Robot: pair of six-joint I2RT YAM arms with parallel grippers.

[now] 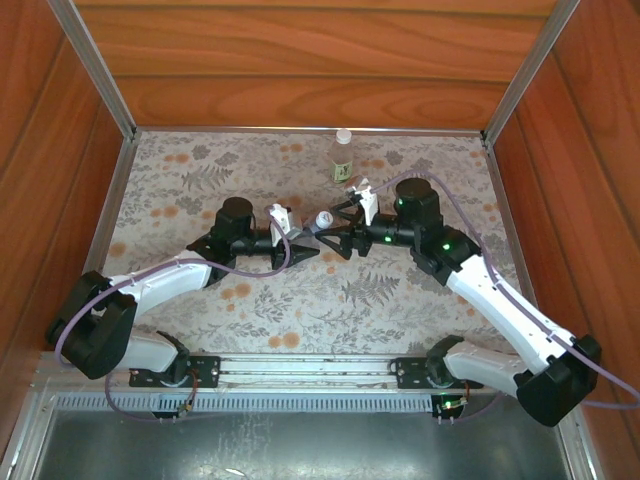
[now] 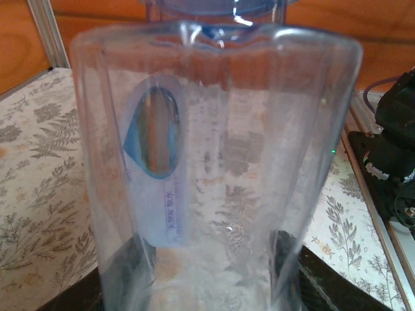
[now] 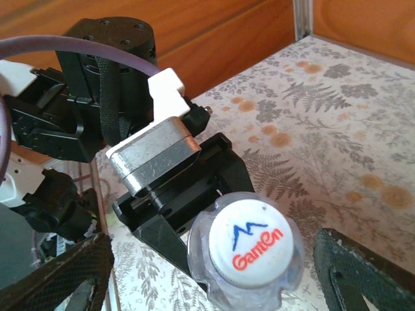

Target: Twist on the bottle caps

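At the centre of the top view, the left gripper (image 1: 310, 240) is clamped tight on the clear bluish bottle (image 2: 214, 162), with its dark pads (image 2: 324, 288) pressing the bottle's lower sides. The white Ganten cap (image 3: 251, 249) sits on that bottle's neck. The right gripper (image 1: 337, 238) stands wide open, its fingers (image 3: 363, 275) on either side of the cap and holding nothing. The yellow-green-labelled bottle (image 1: 342, 165) stands capped at upper centre, near the back wall (image 1: 320, 100).
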